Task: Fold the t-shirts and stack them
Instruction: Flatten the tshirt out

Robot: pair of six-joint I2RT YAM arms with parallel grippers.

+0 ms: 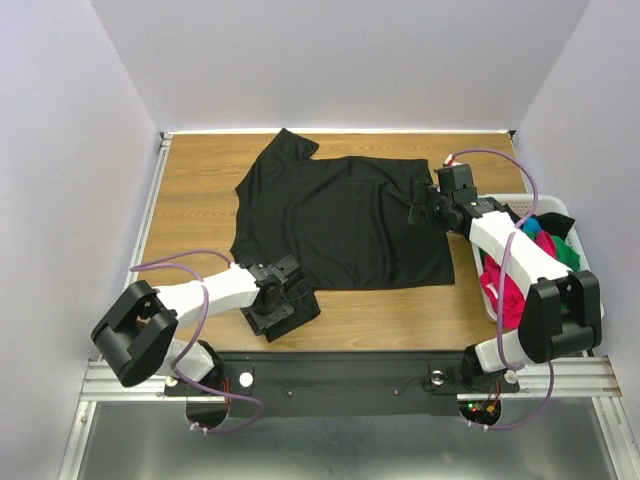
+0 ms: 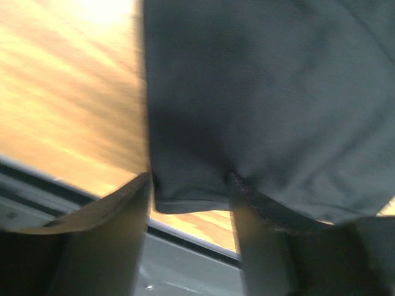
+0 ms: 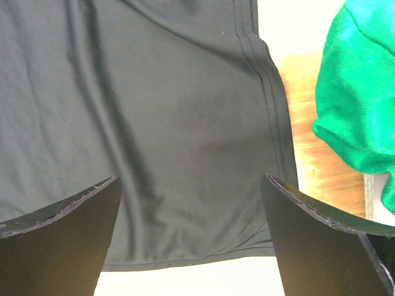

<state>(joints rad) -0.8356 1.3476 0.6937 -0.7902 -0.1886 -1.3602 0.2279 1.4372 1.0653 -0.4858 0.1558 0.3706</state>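
My right gripper: spread, 3 o'clock edge.
My left gripper: 7 o'clock corner, grip unclear.
Black t-shirt: flat, unfolded.

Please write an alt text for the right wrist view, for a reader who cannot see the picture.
A black t-shirt fills most of the view, its stitched hem running down the right side. The right gripper is over it, jaws open. A green shirt and a strip of wooden table show at the right.
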